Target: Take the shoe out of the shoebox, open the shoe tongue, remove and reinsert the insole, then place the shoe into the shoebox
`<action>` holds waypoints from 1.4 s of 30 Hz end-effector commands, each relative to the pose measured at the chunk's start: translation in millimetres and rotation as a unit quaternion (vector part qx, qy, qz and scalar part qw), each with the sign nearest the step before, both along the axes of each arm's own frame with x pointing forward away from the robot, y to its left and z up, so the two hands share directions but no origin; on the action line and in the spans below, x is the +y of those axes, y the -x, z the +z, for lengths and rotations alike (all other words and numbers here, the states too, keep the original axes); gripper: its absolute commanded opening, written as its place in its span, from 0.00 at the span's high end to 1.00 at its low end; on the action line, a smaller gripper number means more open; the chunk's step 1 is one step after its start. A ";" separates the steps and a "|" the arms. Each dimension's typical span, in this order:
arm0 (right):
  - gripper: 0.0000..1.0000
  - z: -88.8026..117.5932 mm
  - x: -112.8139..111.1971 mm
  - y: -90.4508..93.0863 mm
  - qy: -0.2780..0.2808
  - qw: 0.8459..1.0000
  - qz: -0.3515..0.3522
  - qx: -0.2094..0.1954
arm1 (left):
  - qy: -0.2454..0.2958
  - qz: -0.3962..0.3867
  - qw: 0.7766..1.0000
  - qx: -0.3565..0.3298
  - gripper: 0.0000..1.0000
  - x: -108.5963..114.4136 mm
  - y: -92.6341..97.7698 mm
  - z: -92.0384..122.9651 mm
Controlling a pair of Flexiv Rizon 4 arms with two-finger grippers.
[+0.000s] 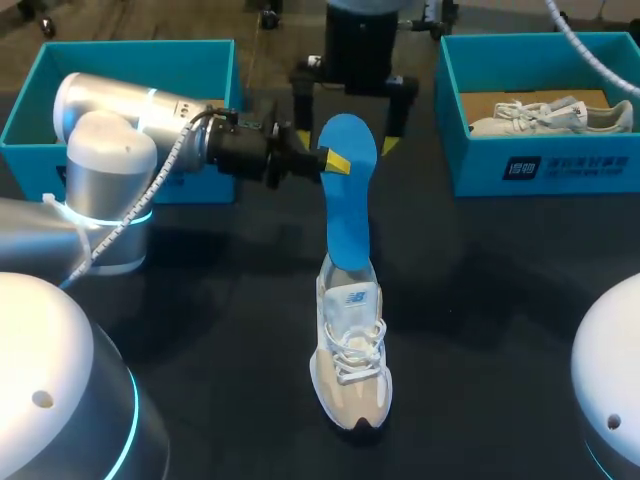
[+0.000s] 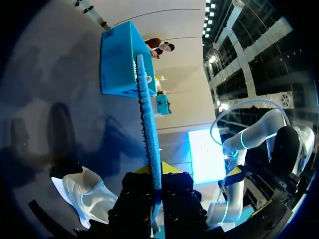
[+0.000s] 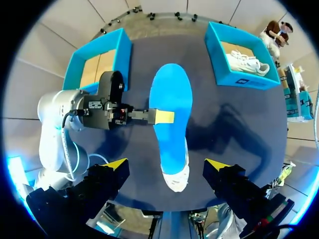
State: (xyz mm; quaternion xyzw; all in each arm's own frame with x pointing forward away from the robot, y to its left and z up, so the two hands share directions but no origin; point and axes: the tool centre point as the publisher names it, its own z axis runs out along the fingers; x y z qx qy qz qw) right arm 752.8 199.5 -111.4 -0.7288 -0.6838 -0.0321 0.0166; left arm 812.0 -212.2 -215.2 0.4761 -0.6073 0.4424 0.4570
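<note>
One insole (image 1: 350,195), one unboxed shoe (image 1: 352,360), two shoeboxes (image 1: 130,50) (image 1: 480,165).

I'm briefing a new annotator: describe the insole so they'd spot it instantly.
Centred on the dark table sits a pale sneaker. The insole stands in its opening, held by the left gripper. It alone is flat and bright blue.

**Dim table, bright shells, soft shadows**

In the head view the dark table (image 1: 500,380) takes little light. The white shells of the left arm (image 1: 110,130) shine, and a cyan ring (image 1: 128,420) glows at 7 o'clock. The insole (image 1: 347,190) and shoe (image 1: 350,350) cast a soft shadow toward 3 o'clock. In the right wrist view this shadow lies beside the insole, toward the shoebox (image 3: 244,79). In the left wrist view ceiling lamps (image 2: 209,15) glare beyond the insole, and straight lines bend near the rim.
</note>
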 end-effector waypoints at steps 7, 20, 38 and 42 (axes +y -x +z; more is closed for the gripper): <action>0.00 1.0 -30.4 -3.2 -0.101 0.995 0.009 -0.015 | -0.001 -0.001 1.000 0.000 1.00 -0.3 -0.2 -0.9; 0.00 -11.3 -61.7 -10.4 -0.271 0.963 -0.006 -0.011 | -0.001 -0.001 1.000 0.000 1.00 -0.3 -0.2 -0.9; 0.00 -37.1 -64.8 -10.3 -0.399 0.917 0.010 -0.003 | 0.030 -0.006 0.996 -0.084 1.00 2.3 -2.2 2.3; 0.00 -42.7 -64.8 -12.4 -0.422 0.907 0.017 -0.003 | 0.037 -0.001 0.988 -0.152 1.00 7.1 -0.6 9.6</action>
